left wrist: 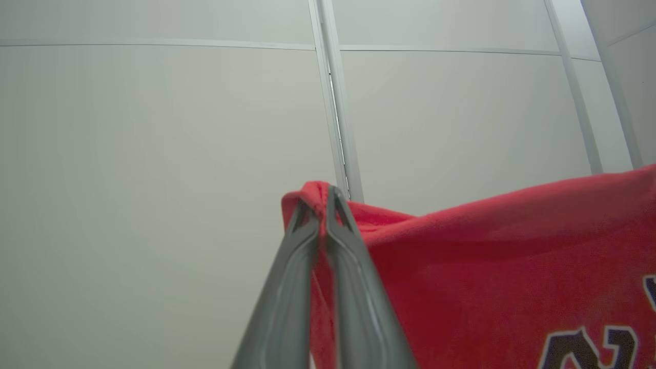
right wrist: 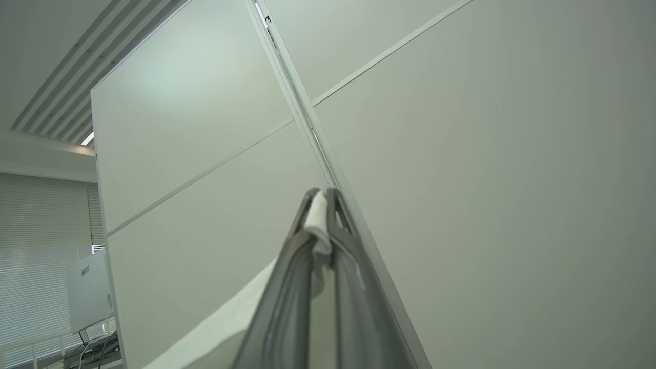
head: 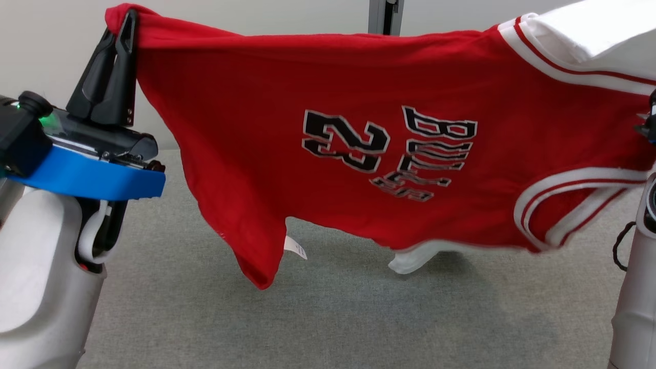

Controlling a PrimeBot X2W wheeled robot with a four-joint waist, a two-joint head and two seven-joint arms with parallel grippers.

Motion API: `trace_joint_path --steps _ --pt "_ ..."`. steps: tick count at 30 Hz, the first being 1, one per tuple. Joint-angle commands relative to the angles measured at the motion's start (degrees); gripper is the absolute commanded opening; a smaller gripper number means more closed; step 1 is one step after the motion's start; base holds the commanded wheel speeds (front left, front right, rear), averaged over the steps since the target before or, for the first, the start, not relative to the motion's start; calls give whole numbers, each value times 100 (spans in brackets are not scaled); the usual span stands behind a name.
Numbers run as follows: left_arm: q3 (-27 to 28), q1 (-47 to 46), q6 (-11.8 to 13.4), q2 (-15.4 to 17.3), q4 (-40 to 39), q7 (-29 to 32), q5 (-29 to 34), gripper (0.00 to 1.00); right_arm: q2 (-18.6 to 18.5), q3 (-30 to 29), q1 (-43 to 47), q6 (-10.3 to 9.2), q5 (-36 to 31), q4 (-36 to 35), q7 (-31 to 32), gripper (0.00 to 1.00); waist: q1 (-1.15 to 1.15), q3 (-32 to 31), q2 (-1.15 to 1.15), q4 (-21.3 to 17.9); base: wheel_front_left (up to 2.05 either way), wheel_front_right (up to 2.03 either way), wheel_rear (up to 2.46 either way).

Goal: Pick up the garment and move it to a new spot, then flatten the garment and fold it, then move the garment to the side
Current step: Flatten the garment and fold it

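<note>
A red jersey with white trim and black "23" lettering point(head: 359, 154) hangs spread in the air above the grey surface, stretched between my two arms. My left gripper point(head: 123, 25) is shut on its red upper left corner, and the left wrist view shows the same pinch, with the left gripper point(left wrist: 322, 202) closed around a red fold of the garment point(left wrist: 487, 256). In the right wrist view my right gripper point(right wrist: 320, 197) is shut on a white strip of the garment point(right wrist: 319, 225). The jersey's white sleeve point(head: 589, 36) rises toward the top right of the head view.
A grey felt-like table surface point(head: 328, 318) lies below the hanging cloth. Pale wall panels with a metal post point(head: 384, 15) stand behind. My right forearm point(head: 635, 307) rises at the right edge, my left forearm point(head: 36, 266) at the lower left.
</note>
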Motion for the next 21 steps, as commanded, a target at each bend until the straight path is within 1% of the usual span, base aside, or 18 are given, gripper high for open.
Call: trace_joint_path --steps 1,4,7,10,11,12,13,14,15,18,21 --pt "-54 -118 10 28 27 83 -77 0 -15 -22 -111 0 -66 -23 125 0 1 72 0 -16 0 0 0" --pt "-106 -307 10 88 159 260 -204 0 -16 -25 -342 0 -272 96 248 0 1 358 0 -75 0 0 0" --pt "-52 -517 22 64 405 301 -332 0 -17 -82 -685 0 -449 499 123 0 1 731 0 -125 0 0 0" --pt "18 -952 23 81 800 231 -330 0 -18 -127 -1273 0 -720 1043 -187 0 1 1187 0 -183 0 0 0" --pt "42 -1164 22 126 939 182 -264 0 -20 -124 -1518 0 -921 1215 -293 0 1 1346 0 -195 0 0 0" --pt "42 -1164 22 126 939 182 -264 0 -20 -124 -1518 0 -921 1215 -293 0 1 1346 0 -195 0 0 0" --pt "131 -1623 24 112 1180 54 -213 0 -18 -77 -2091 0 -1164 1516 -531 0 1 1627 0 -197 0 0 0" --pt "131 -1623 24 112 1180 54 -213 0 -18 -77 -2091 0 -1164 1516 -531 0 1 1627 0 -197 0 0 0" --pt "168 -1891 28 141 1296 -16 -106 0 -23 -84 -2402 0 -1273 1658 -685 0 1 1754 0 -198 0 0 0" --pt "304 -2529 27 95 1546 -148 44 0 -22 -100 -3190 -1 -1570 2035 -1057 0 1 2025 0 -213 0 0 0" --pt "516 -2875 24 -20 1740 -191 39 0 -22 -177 -3660 -1 -1717 2315 -1286 0 1 2123 0 -209 0 0 0"
